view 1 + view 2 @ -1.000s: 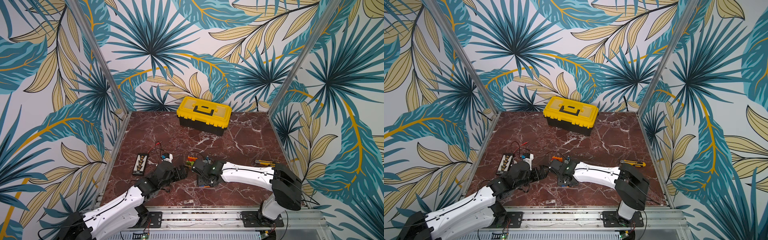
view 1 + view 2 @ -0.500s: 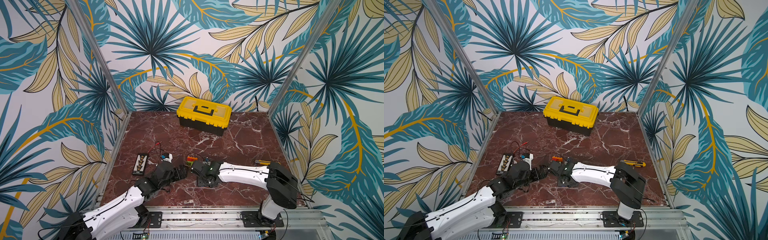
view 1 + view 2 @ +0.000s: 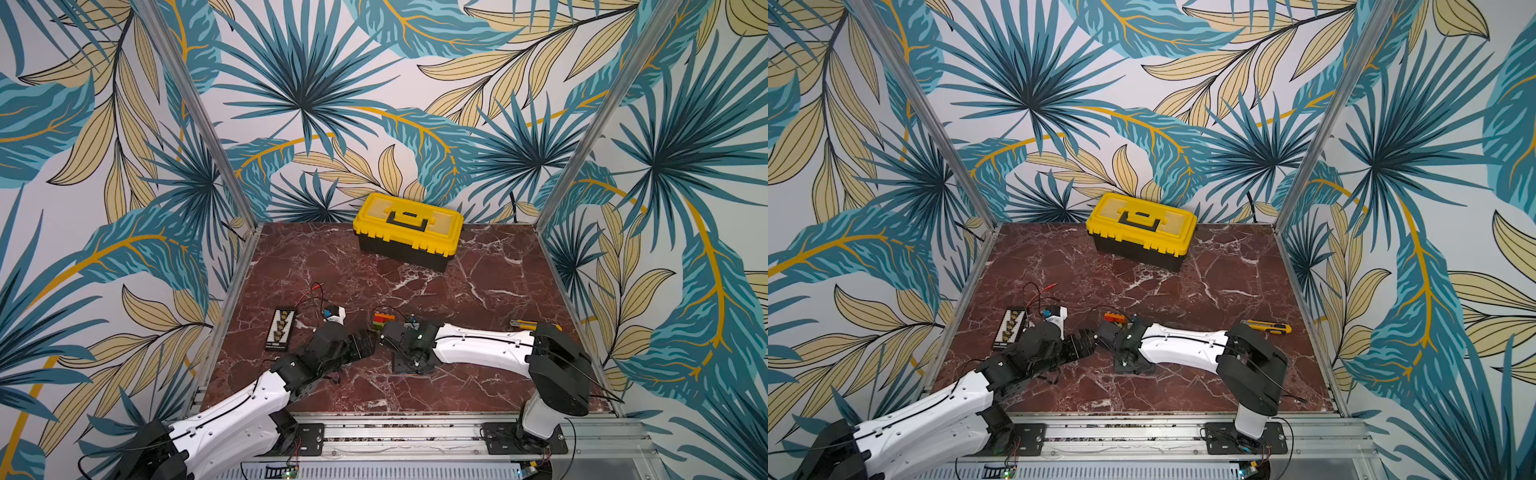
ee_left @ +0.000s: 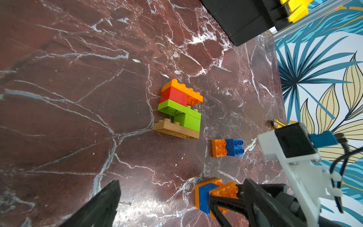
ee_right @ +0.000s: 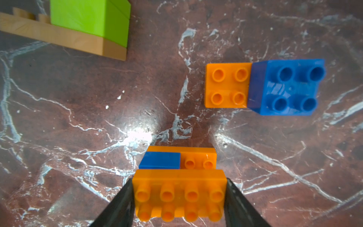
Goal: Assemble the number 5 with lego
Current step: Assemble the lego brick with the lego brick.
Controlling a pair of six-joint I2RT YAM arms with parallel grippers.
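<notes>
My right gripper [image 5: 178, 188] is shut on the ends of an orange oblong lego brick [image 5: 178, 194]. That brick tops a small stack with a blue brick [image 5: 160, 160] and another orange one beneath, standing on the table. My left gripper [image 4: 167, 212] stands open just left of that stack [image 4: 204, 196], and nothing is between its fingers. A built piece of orange, red, lime green and tan bricks [image 4: 178, 110] lies on the table beyond, seen in both top views [image 3: 383, 319] [image 3: 1115, 318]. An orange and blue pair [image 4: 227, 147] sits beside it.
A yellow-and-black toolbox [image 3: 407, 230] stands at the back wall. A utility knife [image 3: 525, 324] lies at the right edge. At the left are a black component board [image 3: 281, 330], red and black wires [image 3: 316, 289] and a small white-and-blue device [image 3: 334, 314].
My right gripper has come down a little. The left arm has stayed put.
</notes>
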